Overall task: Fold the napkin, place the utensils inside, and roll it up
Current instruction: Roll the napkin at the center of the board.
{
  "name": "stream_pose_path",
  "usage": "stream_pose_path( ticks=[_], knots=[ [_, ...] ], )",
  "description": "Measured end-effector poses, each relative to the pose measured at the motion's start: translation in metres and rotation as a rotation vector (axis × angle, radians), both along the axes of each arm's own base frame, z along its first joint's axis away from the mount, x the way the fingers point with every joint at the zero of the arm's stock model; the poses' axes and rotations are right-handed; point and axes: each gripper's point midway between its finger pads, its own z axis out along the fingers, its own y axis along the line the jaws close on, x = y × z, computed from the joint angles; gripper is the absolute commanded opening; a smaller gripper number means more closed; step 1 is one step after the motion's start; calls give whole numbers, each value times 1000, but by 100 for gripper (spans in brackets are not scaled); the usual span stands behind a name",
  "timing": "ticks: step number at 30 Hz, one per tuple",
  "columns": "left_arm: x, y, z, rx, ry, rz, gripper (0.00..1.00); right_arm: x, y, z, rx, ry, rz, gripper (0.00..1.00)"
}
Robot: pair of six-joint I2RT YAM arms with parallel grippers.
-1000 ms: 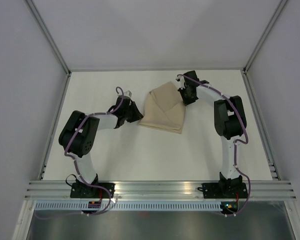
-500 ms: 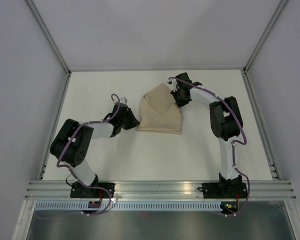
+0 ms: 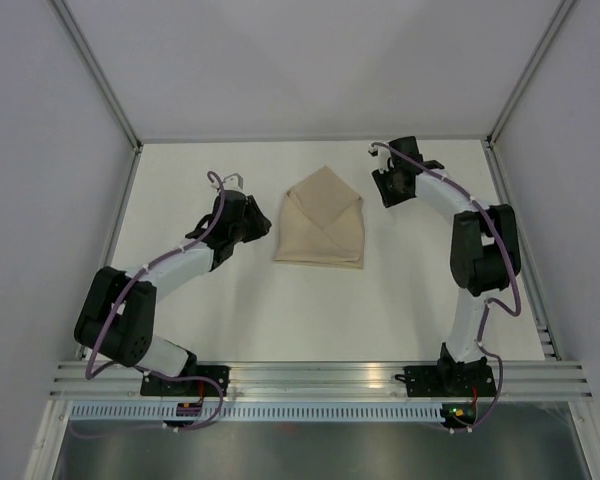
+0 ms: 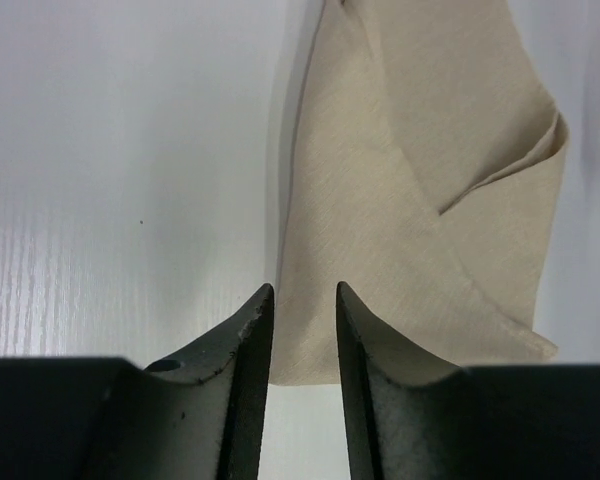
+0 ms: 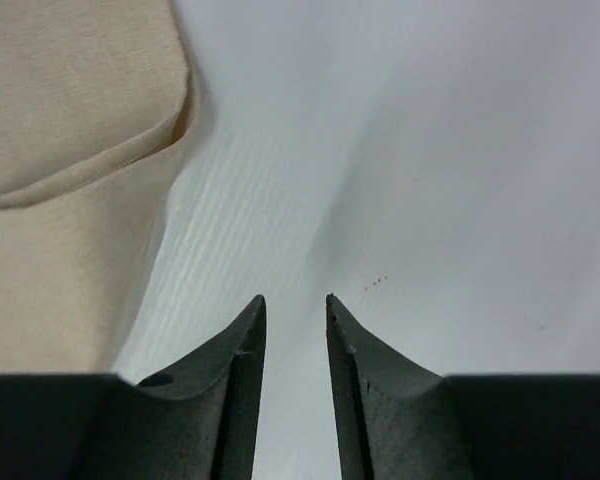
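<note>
The beige napkin [image 3: 322, 220] lies folded on the white table, with a point at its far end and overlapping flaps. My left gripper [image 3: 264, 227] is just left of the napkin, low, its jaws a narrow gap apart and empty. In the left wrist view the napkin [image 4: 410, 200] lies just beyond the left gripper [image 4: 304, 300]. My right gripper [image 3: 387, 197] is right of the napkin's far corner, jaws slightly apart and empty. In the right wrist view the napkin's edge [image 5: 60, 150] lies to the left of the right gripper [image 5: 295, 305]. The knife is out of view.
The white table [image 3: 280, 310] is walled by grey panels on three sides. A metal rail [image 3: 320, 378] runs along the near edge, where both arm bases are bolted.
My right gripper has left the napkin's far right corner and drawn back to the right. My left arm has swung left and farther back. The napkin now lies flatter, with a pointed far end.
</note>
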Motion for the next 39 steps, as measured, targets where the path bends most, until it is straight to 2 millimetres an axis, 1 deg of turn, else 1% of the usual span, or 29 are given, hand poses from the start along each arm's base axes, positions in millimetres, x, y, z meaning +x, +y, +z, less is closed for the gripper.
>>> stream_pose_path(
  ticks=[1, 2, 3, 8, 10, 12, 14, 17, 21, 25, 28, 30, 37, 39],
  knots=[
    [3, -1, 8, 1, -19, -6, 39, -2, -2, 11, 3, -23, 10, 39],
    [5, -2, 15, 2, -35, -11, 40, -4, -1, 23, 12, -51, 28, 42],
    [8, -2, 23, 4, -52, -17, 40, -9, 3, 35, 24, -74, 57, 43],
    [16, -7, 56, 3, -125, -48, 43, -36, 36, 87, 87, -184, 283, 50],
    [18, -9, 68, 0, -150, -61, 44, -52, 54, 99, 97, -215, 383, 52],
    [20, -10, 78, -2, -172, -68, 45, -69, 74, 103, 102, -229, 479, 52],
    [20, -10, 85, -2, -182, -74, 45, -88, 96, 98, 101, -222, 578, 53],
    [20, -10, 95, 2, -194, -80, 45, -115, 127, 80, 85, -193, 706, 53],
    [19, -10, 102, 3, -206, -85, 46, -145, 149, 55, 33, -161, 817, 54],
    [17, -10, 105, 1, -207, -96, 47, -165, 166, 38, -9, -148, 899, 55],
    [17, -9, 106, 6, -202, -98, 47, -171, 175, 31, -24, -148, 930, 56],
    [18, -9, 106, 7, -204, -100, 47, -173, 178, 26, -36, -147, 938, 56],
    [17, -9, 107, 8, -203, -107, 47, -177, 181, -4, -116, -134, 943, 56],
    [17, -10, 108, 8, -206, -111, 47, -176, 182, -10, -127, -132, 944, 56]
  ],
)
